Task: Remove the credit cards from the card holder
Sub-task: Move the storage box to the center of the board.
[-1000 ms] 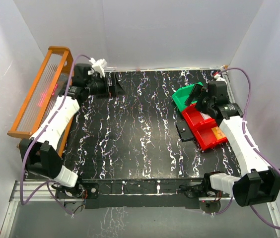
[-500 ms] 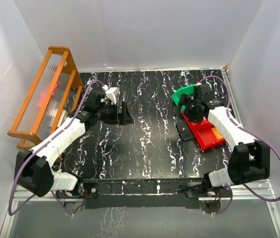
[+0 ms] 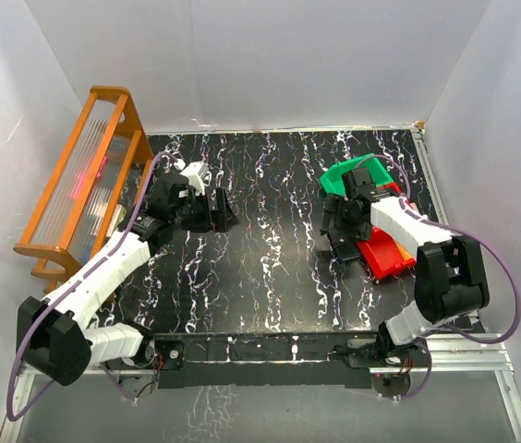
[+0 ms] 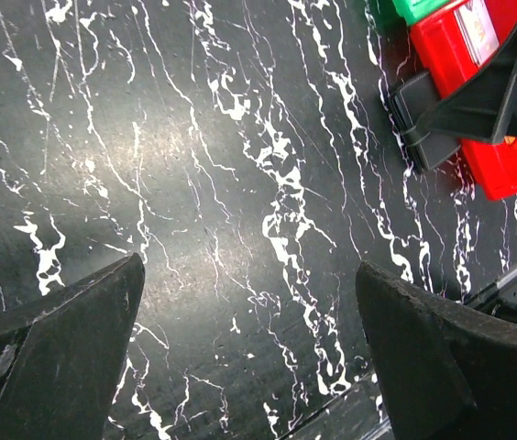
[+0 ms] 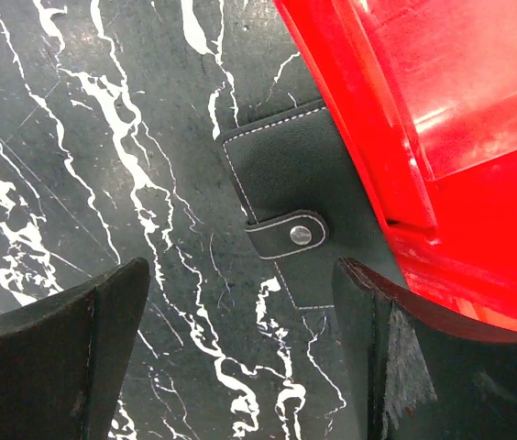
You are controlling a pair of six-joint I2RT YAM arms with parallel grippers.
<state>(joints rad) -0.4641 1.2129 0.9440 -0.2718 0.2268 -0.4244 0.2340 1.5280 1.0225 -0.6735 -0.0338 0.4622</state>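
White walls close round a black tabletop with white veins. An orange rack leans at the left of the overhead view, and a green bin and a red bin sit at the right. The card holder lies flat and shut on the tabletop against the left flank of the red bin; whether its far edge goes under the bin, I cannot tell. No credit cards show, so I judge they are inside.

In the right wrist view its long axis runs from top to bottom of the frame, a little tilted, along the bin wall. A strap with a metal snap comes in from the left long edge, so I think it opens on that side, with the spine toward the bin.

The right fingers stand apart above it, clamping nothing. The left fingers are wide apart over bare tabletop and hold nothing.

The holder looks thin, light, leather-like and somewhat bendy, and lies too low for an easy pinch from above. The free left edge or a short end seems the best hold, and the snap must give first. The cards should be stiff and slippery
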